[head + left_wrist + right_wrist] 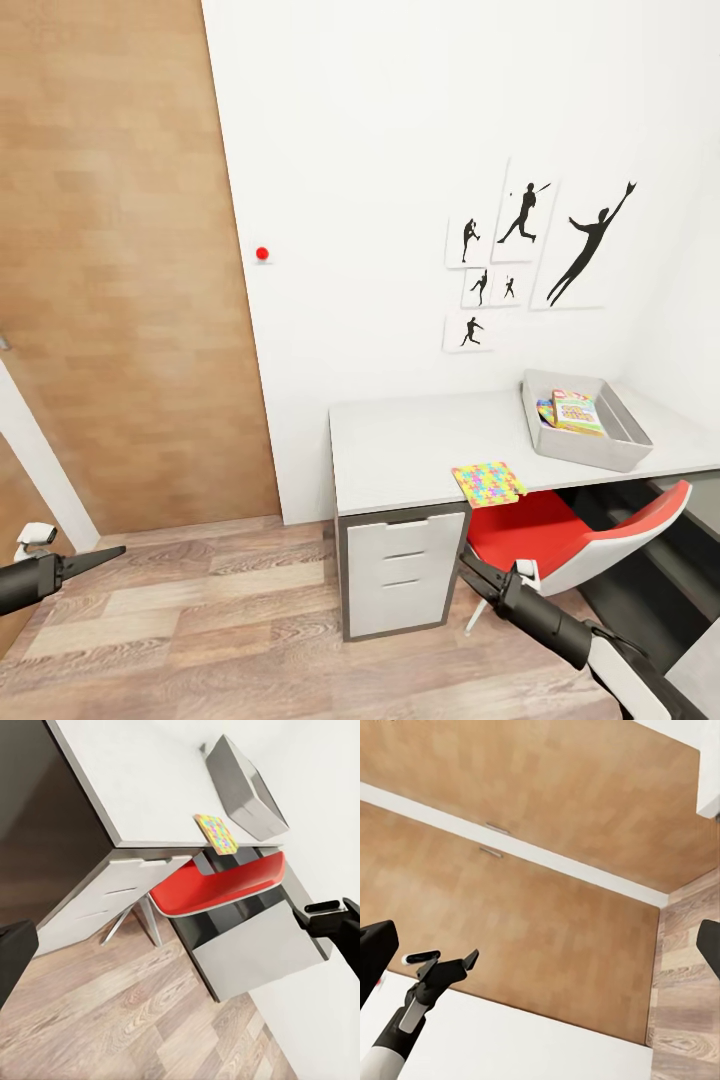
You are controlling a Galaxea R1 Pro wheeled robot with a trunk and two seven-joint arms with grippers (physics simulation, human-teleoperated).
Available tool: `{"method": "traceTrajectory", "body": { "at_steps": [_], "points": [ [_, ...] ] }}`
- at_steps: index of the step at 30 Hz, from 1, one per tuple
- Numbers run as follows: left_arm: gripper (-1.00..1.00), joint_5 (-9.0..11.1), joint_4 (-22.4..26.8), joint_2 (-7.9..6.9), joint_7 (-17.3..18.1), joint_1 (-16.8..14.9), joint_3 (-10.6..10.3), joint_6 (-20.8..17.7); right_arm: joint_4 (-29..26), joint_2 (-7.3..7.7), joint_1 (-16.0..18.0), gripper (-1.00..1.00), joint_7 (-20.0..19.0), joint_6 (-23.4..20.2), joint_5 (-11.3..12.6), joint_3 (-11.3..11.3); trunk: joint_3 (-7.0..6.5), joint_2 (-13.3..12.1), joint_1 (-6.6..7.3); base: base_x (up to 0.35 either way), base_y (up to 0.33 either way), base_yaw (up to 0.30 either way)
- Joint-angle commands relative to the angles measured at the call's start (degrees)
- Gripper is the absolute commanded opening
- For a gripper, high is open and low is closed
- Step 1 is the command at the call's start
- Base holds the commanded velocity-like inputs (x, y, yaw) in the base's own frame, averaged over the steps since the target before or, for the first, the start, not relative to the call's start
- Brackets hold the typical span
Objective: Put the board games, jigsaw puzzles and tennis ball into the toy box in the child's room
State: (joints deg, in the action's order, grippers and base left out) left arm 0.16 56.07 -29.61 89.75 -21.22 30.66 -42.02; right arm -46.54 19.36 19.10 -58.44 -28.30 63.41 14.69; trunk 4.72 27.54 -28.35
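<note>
The grey toy box (590, 455) stands at the right end of the light-grey table (420, 450). In it lie a yellow-green-red game box (577, 411) and the edge of a blue one (545, 410). One mosaic jigsaw puzzle (488, 482) lies at the table's front edge, slightly overhanging; the left wrist view has it (215, 832) beside the toy box (247, 787). My left gripper (108, 552) hangs open and empty over the floor, far left of the table. My right gripper (468, 572) is open and empty, low in front of the drawers. The tennis ball and bed are out of view.
A red chair (560, 535) is tucked under the table, right of the pale drawers (405, 575). A wooden door (120, 300) fills the left wall. Wood floor (220, 620) stretches between door and table. A low grey cabinet (247, 945) stands beside the chair.
</note>
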Motion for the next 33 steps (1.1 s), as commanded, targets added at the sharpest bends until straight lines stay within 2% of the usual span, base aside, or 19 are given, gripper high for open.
{"method": "traceTrajectory", "body": {
  "at_steps": [1,33],
  "points": [
    [1.0,-0.1,0.0,-0.01,0.2,0.0,0.0,-0.6,0.0,0.03,0.1,1.0,0.1,-0.4,0.6,0.2,0.12,0.1,-0.03,0.0,0.0,0.0],
    [1.0,-0.1,0.0,0.07,0.2,0.0,0.0,-0.6,-0.2,0.14,0.1,1.0,-0.2,-0.5,0.8,-0.2,0.12,0.1,-0.03,0.0,0.0,0.0]
  ]
}}
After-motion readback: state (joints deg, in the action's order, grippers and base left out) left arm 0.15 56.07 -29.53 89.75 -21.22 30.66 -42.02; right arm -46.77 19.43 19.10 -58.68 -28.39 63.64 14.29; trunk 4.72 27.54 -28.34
